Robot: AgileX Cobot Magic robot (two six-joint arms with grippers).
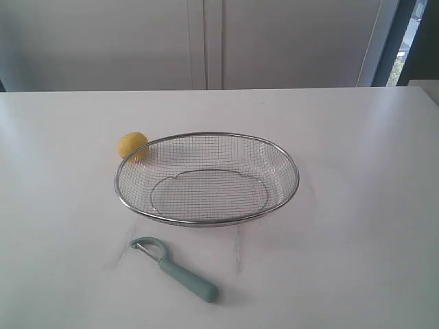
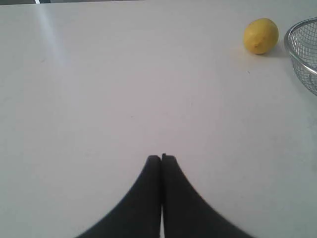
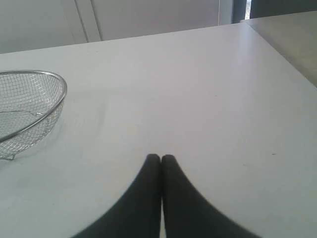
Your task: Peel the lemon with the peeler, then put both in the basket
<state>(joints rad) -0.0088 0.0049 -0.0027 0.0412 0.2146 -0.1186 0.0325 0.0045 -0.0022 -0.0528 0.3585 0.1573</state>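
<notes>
At the opening step, by the look of it: nothing picked up, no peel off the lemon, skin whole and smooth yellow. Found at 10 o'clock of the basket in the exterior view, just beside the rim. From the left wrist view, seemingly a thin gap between the 2, though hard to call. Basket at mid-table, nothing inside. Peeler flat on the table at 7 o'clock of the basket, near but apart from it. Looped head toward 10 o'clock, thick handle trailing off toward 4 o'clock.

Left hand: fully closed, fingertips pressed together, holding nothing, above bare table with the lemon some way ahead. Right hand: likewise closed tight and carrying nothing, with only the basket's edge in its view. Neither hand seen in the exterior view.

Next, as a judgement: open both hands first, no taking anything while shut like that. Then 1 hand down over the peeler's handle, gripping across its width and clear of the blade. The other onto the lemon, firmly enough to stop a round, smooth fruit rolling off. Left hand probably the nearer for the lemon, right for the peeler. Care needed with the handle lying low on the table: little room beneath for fingertips.
</notes>
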